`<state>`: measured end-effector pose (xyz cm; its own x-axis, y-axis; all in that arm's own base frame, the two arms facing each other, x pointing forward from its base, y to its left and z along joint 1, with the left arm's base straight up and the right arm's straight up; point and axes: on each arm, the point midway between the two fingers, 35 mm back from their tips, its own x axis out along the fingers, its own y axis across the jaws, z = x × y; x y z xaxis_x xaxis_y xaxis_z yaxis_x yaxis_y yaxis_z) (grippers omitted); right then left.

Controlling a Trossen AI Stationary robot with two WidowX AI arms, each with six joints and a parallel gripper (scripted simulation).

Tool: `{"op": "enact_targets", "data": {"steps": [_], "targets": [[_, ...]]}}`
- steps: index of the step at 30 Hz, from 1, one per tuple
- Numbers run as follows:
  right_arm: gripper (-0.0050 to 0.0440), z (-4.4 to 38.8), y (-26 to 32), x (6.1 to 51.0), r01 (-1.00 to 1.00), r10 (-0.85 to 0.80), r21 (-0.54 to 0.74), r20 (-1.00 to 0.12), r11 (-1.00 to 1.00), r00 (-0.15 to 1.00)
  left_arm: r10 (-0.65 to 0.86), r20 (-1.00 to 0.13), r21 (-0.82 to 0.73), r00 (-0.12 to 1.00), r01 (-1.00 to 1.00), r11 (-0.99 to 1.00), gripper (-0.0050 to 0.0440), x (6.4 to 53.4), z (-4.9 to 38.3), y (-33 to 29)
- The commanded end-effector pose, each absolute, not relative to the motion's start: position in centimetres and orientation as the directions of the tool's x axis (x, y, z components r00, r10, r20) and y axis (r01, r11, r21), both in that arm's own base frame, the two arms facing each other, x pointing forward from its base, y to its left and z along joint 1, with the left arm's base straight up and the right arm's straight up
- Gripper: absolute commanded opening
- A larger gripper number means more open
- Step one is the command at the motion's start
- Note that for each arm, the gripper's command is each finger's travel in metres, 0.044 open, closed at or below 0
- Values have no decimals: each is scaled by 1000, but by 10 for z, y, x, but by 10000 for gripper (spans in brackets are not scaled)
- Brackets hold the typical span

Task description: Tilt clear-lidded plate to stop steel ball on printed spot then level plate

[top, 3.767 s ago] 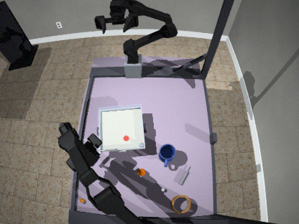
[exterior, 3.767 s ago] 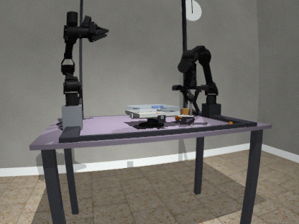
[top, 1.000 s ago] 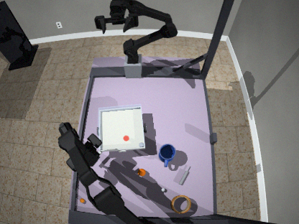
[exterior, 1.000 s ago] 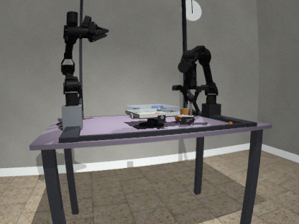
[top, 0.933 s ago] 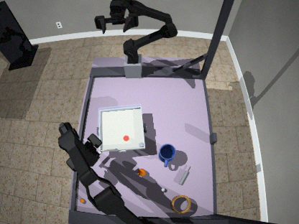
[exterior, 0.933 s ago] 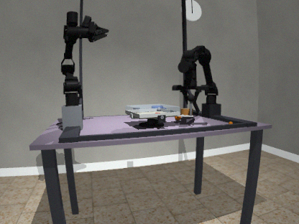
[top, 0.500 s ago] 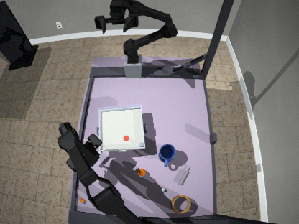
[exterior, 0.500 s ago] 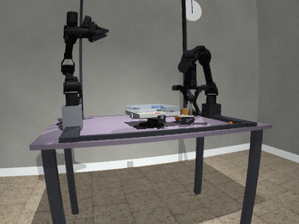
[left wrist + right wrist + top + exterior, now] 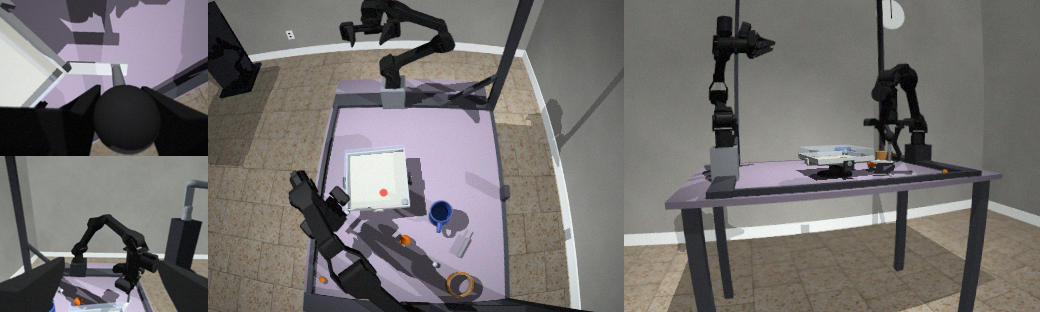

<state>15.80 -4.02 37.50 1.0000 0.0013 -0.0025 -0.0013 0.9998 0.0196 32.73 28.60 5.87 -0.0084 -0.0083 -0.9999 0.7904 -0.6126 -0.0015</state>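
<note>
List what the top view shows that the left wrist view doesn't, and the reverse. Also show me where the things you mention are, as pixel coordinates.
Only the top view: the red spot (image 9: 383,192), the steel ball (image 9: 404,201) in a corner of the plate, off that spot, the blue mug (image 9: 440,212) and the orange ring (image 9: 447,285).

Only the left wrist view: the round black knob (image 9: 127,118) between the gripper's fingers, and its grey rod (image 9: 118,74) above a pale strip (image 9: 91,68).

Both: part or all of the plate (image 9: 373,172) (image 9: 14,69), and the left gripper (image 9: 325,212) (image 9: 120,90).

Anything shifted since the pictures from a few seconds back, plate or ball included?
Nothing has visibly moved. The plate keeps its pose, the steel ball remains in its corner, off the red spot, and both arms hold position. I see nothing newly gripped or released.
</note>
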Motion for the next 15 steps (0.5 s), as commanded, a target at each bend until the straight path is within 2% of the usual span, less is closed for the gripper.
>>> {"op": "enact_targets", "data": {"steps": [1,15], "targets": [[400,381,-39,158,-4,4,0,0,1000,1000,24,-999,11,32,788,-616,-50,338,72,290],[400,381,-39,158,-4,4,0,0,1000,1000,16,-1000,8,23,787,-618,-50,334,66,290]]}}
